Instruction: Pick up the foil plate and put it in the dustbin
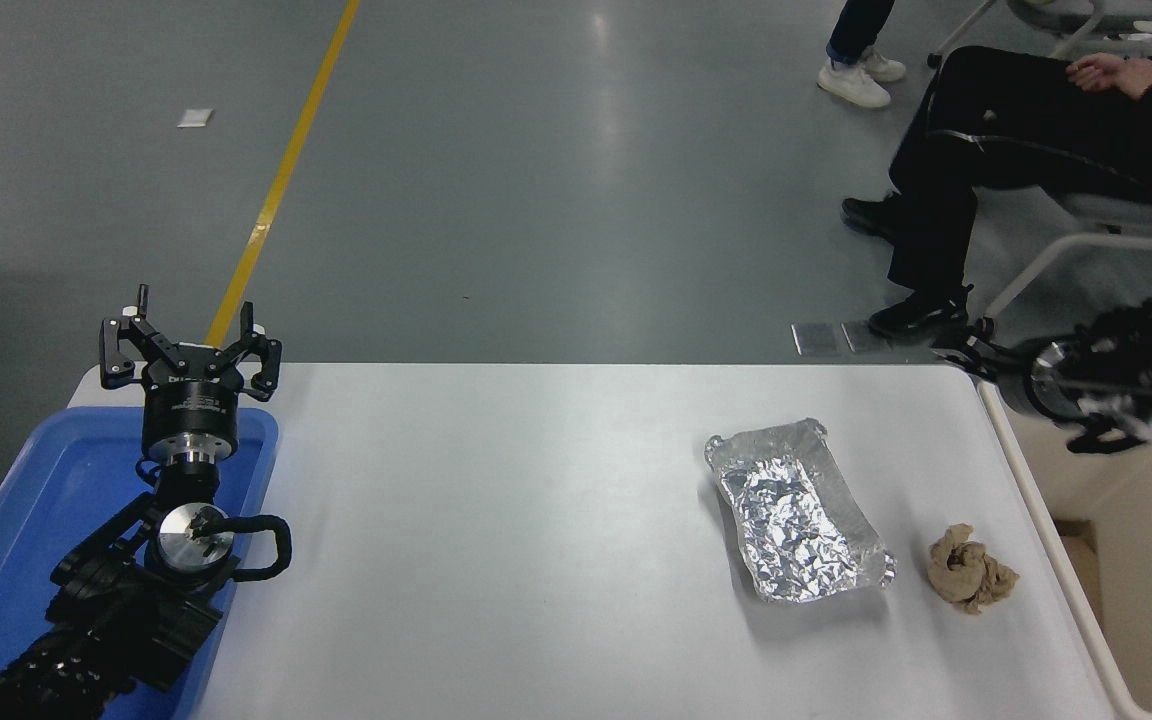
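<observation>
The foil plate, a crinkled silver tray, lies on the white table at the right, empty and untouched. The cream dustbin stands off the table's right edge. My right gripper comes in from the right edge, blurred, above the table's far right corner and the bin's far rim. It is well behind and to the right of the plate and holds nothing that I can see. My left gripper is parked open over the blue tray at the lower left.
A crumpled brown paper wad lies just right of the plate, between it and the bin. A blue plastic tray sits at the table's left end. A person sits on a chair beyond the far right corner.
</observation>
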`<state>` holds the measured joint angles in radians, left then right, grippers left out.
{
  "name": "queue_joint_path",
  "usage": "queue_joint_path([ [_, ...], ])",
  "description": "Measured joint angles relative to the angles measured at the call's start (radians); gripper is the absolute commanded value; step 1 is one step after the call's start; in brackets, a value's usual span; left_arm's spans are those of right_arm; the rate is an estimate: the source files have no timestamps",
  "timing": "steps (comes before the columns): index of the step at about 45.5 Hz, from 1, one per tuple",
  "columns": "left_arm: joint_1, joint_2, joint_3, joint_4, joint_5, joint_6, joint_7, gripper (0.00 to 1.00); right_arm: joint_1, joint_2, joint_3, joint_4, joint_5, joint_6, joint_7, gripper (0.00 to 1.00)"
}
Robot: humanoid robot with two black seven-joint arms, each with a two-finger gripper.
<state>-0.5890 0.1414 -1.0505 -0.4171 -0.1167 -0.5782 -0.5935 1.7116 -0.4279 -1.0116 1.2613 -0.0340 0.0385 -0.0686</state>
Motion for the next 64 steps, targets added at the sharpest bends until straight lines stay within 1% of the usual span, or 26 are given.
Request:
queue_joint_path([
  [7,0.000,0.000,0.000,0.000,0.000,0.000,0.000,0.99,0.137,0.018,-0.022,0.157,-0.010,0.053,0.000,1.00],
  [8,0.000,0.000,0.000,0.000,0.000,0.000,0.000,0.99,0.177,0.019,-0.028,0.199,-0.011,0.083,-0.003,1.00],
  [10,0.000,0.000,0.000,-0.001,0.000,0.000,0.000,0.99,0.196,0.020,-0.031,0.218,-0.012,0.101,-0.004,1.00],
  [17,0.000,0.000,0.000,0.000,0.000,0.000,0.000,0.99,0.328,-0.001,-0.042,0.331,-0.012,0.243,-0.008,1.00],
  [34,0.001,0.001,0.000,0.000,0.000,0.000,0.000,0.99,0.539,-0.074,-0.025,0.418,-0.010,0.562,-0.007,1.00],
  [38,0.001,0.001,0.000,0.000,0.000,0.000,0.000,0.99,0.573,-0.079,-0.014,0.423,-0.009,0.609,-0.007,1.00],
  [43,0.001,0.001,0.000,0.000,0.000,0.000,0.000,0.99,0.587,-0.080,-0.005,0.423,-0.009,0.638,-0.007,1.00],
  [48,0.001,0.001,0.000,0.000,0.000,0.000,0.000,0.99,0.560,-0.079,-0.002,0.409,-0.012,0.630,-0.010,1.00],
  [64,0.001,0.001,0.000,0.000,0.000,0.000,0.000,0.99,0.292,-0.072,0.003,0.251,-0.022,0.458,-0.008,1.00],
])
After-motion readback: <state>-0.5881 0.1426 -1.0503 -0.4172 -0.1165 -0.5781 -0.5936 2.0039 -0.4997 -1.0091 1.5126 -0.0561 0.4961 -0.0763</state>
